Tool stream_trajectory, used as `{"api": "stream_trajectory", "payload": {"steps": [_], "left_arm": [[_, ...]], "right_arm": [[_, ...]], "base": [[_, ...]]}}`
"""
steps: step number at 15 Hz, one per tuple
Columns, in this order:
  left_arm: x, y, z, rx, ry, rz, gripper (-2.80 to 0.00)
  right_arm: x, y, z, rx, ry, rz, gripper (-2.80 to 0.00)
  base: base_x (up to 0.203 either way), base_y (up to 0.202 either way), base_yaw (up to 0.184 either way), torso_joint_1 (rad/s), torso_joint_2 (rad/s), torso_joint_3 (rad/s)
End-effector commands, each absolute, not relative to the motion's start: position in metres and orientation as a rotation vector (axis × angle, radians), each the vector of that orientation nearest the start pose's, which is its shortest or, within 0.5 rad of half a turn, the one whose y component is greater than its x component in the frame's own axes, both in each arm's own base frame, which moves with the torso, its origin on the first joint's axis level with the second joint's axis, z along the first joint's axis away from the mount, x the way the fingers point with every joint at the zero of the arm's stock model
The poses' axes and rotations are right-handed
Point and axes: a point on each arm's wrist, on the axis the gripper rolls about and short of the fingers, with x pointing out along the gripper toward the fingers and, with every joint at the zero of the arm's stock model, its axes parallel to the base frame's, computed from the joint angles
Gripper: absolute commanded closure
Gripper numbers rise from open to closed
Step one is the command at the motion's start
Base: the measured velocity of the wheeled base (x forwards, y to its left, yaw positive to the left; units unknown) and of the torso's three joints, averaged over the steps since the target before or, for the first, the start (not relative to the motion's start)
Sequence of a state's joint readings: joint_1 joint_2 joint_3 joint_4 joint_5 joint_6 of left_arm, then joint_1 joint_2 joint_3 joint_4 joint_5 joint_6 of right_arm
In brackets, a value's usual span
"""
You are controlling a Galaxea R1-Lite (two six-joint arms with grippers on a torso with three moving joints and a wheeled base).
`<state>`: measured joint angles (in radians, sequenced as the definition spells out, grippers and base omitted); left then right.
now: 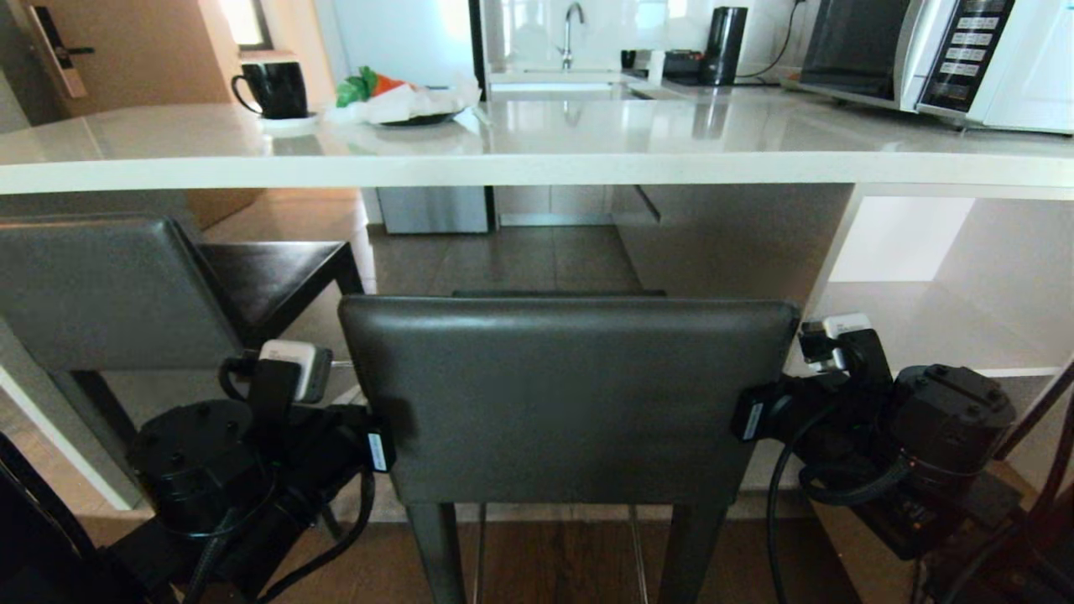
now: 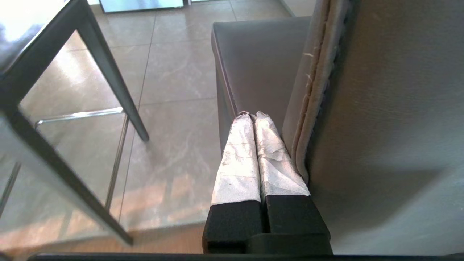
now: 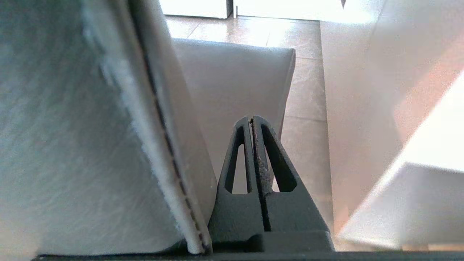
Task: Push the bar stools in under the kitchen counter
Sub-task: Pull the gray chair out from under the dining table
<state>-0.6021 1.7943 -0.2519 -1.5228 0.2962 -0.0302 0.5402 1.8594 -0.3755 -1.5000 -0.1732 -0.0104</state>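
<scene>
Dark grey leather covers the low, broad backrest of the nearer bar stool [image 1: 566, 394], which stands square in front of the robot, its flat dark seat reaching toward the kitchen counter [image 1: 537, 164] and its slim black legs and thin metal footrest showing below. The left gripper [image 2: 252, 115] sits at the backrest's left edge, its two white-wrapped fingers pressed flat together with nothing between them, lying along the stitched side seam. The right gripper [image 3: 251, 117] mirrors it at the right edge, its dark hollowed fingers likewise closed on nothing, just beside the padded side. The second bar stool [image 1: 159, 289] stands to the left, turned at an angle, its seat partly beneath the countertop. The counter is a glossy white slab with a thick edge; on it rest a black mug [image 1: 273, 88] and a microwave [image 1: 931, 54].
</scene>
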Motion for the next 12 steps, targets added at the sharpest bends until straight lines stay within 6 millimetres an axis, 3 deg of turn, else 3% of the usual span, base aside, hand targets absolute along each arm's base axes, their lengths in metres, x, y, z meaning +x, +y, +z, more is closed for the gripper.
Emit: {"api": "stream_trajectory", "payload": {"steps": [1,12], "left_arm": [[0.2063,-0.134,0.1172,-0.02,0.025,-0.306,0.0],[0.1969,-0.1339,0.1086,0.007,0.066,-0.294,0.0]], "right_arm": [[0.2382,0.1392,0.1235,-0.001,-0.027,0.368,0.0],[0.2285,0.1371,0.121,-0.009,-0.006,0.377,0.0]], "base": [[-0.198,0.0,-0.002,-0.001,0.01,-0.002],[-0.191,0.0,-0.002,0.0,0.0,0.003]]}}
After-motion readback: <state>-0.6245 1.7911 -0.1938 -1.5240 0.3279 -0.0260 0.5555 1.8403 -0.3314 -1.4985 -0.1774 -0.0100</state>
